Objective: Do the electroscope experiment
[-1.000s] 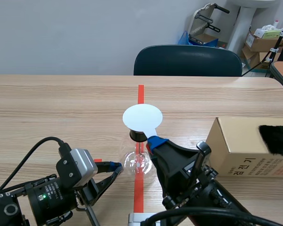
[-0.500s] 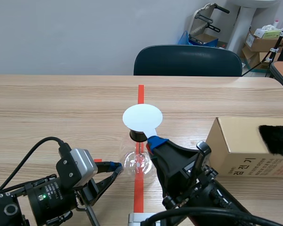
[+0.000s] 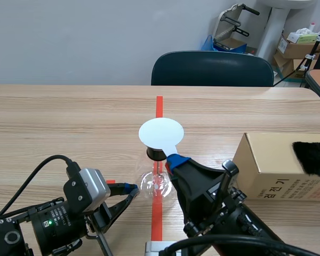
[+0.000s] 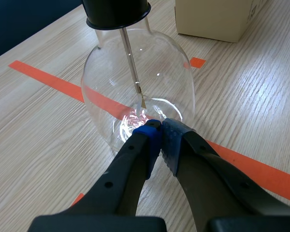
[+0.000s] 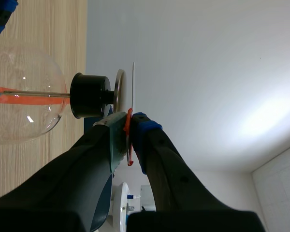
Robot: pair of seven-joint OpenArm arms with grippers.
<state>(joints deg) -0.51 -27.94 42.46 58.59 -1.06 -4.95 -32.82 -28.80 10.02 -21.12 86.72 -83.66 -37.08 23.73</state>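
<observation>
Nothing moved. Electroscope (image 4: pixel 111 92) upright, rod vertical. R hand (image 5: pixel 128 128) pinches white disc (image 3: pixel 160 133) above; L hand (image 4: pixel 159 131) closed, empty.

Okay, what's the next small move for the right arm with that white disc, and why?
Probably ease the right tool down so the white disc meets the metal plate on the flask: the right wrist view shows a thin gap between them. The left tool rests shut at the flask's base.

Clear flask (image 3: pixel 156 188), black stopper (image 3: pixel 156 154), white disc (image 3: pixel 160 133)
</observation>
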